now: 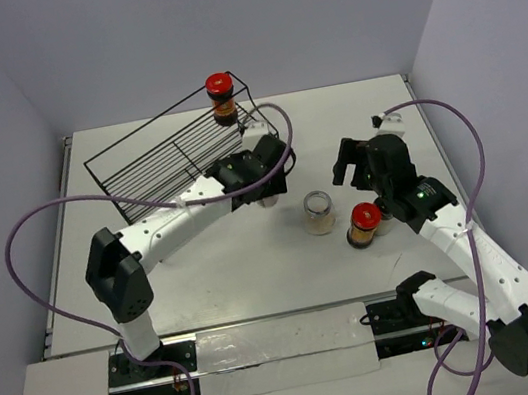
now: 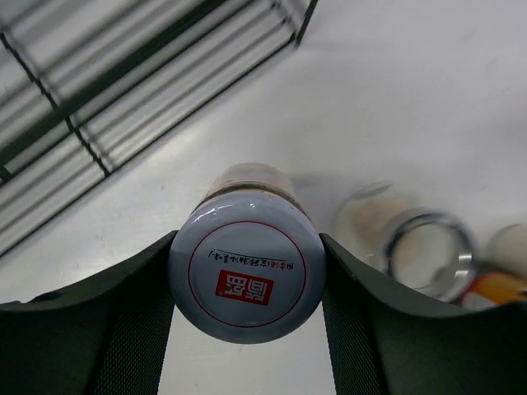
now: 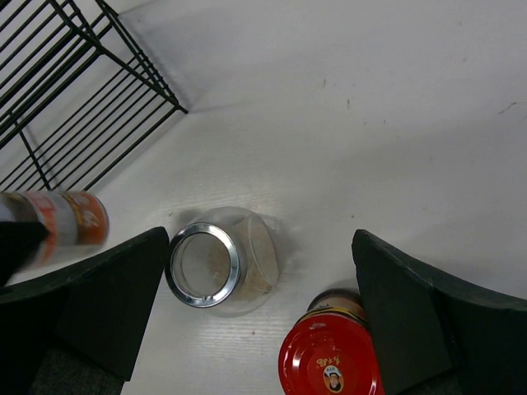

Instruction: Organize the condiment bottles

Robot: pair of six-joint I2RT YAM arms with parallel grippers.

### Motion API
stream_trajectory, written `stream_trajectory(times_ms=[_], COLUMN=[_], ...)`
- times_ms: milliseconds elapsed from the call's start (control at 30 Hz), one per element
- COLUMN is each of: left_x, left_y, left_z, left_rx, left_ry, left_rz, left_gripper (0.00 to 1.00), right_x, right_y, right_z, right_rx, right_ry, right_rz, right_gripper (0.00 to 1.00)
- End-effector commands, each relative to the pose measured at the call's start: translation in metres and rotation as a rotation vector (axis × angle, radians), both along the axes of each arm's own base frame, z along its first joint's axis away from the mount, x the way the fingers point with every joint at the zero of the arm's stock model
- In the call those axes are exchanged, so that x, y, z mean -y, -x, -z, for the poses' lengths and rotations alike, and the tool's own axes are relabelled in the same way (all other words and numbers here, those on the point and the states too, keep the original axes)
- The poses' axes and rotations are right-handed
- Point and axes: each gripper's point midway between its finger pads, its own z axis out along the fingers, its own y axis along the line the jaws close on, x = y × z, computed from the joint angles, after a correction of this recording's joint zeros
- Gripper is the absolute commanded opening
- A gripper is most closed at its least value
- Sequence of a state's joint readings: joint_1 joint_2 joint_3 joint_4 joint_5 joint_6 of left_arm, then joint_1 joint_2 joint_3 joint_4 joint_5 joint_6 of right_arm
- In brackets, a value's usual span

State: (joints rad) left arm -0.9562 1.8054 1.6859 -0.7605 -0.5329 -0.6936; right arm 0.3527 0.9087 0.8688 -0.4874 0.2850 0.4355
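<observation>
We see bright, even light falling from above on the white table (image 1: 205, 268), leaving only faint, soft shadows beside the jars and under the wire rack (image 1: 166, 158). In the left wrist view the grey-lidded jar (image 2: 247, 276) shows a mild sheen on its lid and is sharp, while the clear jar (image 2: 412, 247) behind it and the rack's bars look blurred

White Chinese characters in a red stamp (image 2: 244, 288) are printed on the grey-lidded jar (image 2: 247, 234), too blurred to be read; a small portrait emblem (image 3: 332, 374) is carried by the red-lidded jar (image 3: 317, 350).
</observation>
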Motion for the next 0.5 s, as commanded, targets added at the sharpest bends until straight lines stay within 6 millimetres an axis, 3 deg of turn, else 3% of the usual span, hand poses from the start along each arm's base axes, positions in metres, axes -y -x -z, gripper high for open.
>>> stream_trajectory(times_ms=[0, 33, 233, 467], left_x=[-0.013, -0.013, -0.020, -0.032], left_y=[-0.028, -0.033, -0.065, -0.103], left_z=[-0.139, -0.155, -0.197, -0.197], left_rx=[0.263, 0.294, 0.392, 0.446], left_ry=[0.139, 0.157, 0.192, 0.155], left_rz=[0.000, -0.004, -0.043, -0.126], left_gripper=[0.10, 0.10, 0.10, 0.10], right_x=[0.014, 0.015, 0.014, 0.011], right_y=[-0.001, -0.001, -0.001, -0.003], right_z=[-0.018, -0.019, -0.023, -0.021], right_rx=[0.068, 0.073, 0.083, 0.071], right_ry=[-0.022, -0.024, -0.032, -0.034], right_rz=[0.095, 0.102, 0.102, 0.091], right_gripper=[1.00, 1.00, 1.00, 1.00])
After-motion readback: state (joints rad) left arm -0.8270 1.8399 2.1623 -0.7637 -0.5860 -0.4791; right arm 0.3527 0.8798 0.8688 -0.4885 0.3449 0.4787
